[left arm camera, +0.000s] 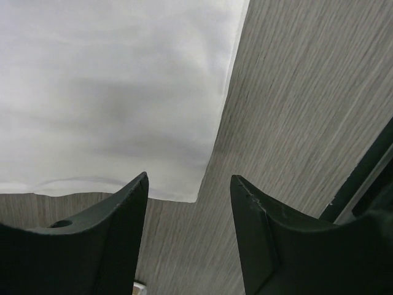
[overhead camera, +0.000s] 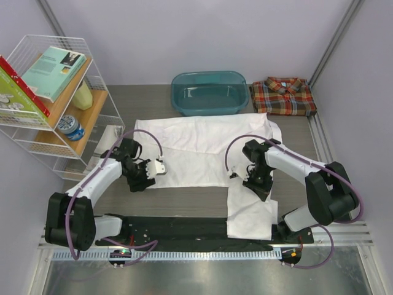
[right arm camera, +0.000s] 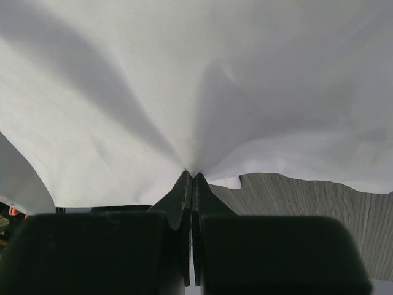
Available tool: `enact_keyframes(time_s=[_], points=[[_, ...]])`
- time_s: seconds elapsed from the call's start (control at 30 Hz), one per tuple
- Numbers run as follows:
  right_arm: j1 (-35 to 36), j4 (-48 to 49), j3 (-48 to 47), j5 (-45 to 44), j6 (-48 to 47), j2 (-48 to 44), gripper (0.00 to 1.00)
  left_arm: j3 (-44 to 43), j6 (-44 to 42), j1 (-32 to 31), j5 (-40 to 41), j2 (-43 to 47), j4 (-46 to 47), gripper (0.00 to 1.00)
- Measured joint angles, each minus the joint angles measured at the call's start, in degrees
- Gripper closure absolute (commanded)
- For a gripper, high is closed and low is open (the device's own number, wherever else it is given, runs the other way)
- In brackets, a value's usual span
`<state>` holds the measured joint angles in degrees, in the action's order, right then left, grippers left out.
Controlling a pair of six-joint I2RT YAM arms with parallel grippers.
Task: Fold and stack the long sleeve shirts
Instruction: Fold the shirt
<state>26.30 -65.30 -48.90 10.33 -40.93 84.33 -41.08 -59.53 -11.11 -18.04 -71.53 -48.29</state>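
Grey wood-grain table [overhead camera: 184, 206] first, taking up the middle of the top view. Across its middle, the white shirt [overhead camera: 202, 147], opened out mostly flat, with one long strip running down on the right toward the near edge and over the black rail there. At the left edge, a wire rack [overhead camera: 55, 38] with books and a few small items. At the back, a teal tub [overhead camera: 209, 75], just beyond the white cloth. Right of the tub, in the far right corner, the plaid shirt [overhead camera: 284, 97], already folded into a neat square with its collar on top and well apart from both arms. Down to the small parts: right gripper [right arm camera: 192, 178] closed tight, a pinch of white cloth caught at the very fingertips and the fabric fanning away from that point; in the top view, set toward the outer edge of the long strip. Left gripper [left arm camera: 190, 184] with jaws apart and nothing between them, hanging low just off the shirt's near left corner, bare table under most of the gap. By the look of it, roughly half done: plaid shirt folded and parked, white one barely begun. Left to do, as judged from here: take hold on the left side, fold the strip and body into a compact square, then stack one shirt on the other.
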Motion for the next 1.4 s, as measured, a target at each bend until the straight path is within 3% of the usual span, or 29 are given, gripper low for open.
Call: enact_keyframes(time_s=[0.47,0.77,1.13,1.4], points=[[0.0,-0.2,-0.3,-0.8,0.7,-3.7,0.99,4.3,-6.9,0.0,3.9,-2.8,5.1,0.68],[0.0,-1.3,-0.5,-1.2,0.6,-5.7,0.99,5.7,-8.1,0.0,4.5,-0.8,6.2,1.00],[0.0,-6.7,-2.1,-0.2,-1.0,-12.2,0.99,6.2,-11.4,0.4,2.6,6.9,-1.6,1.00],[-1.8,-8.9,-16.2,-3.7,-5.3,-9.1,0.99,-9.0,-6.7,1.7,-0.4,0.1,-4.4,1.00]])
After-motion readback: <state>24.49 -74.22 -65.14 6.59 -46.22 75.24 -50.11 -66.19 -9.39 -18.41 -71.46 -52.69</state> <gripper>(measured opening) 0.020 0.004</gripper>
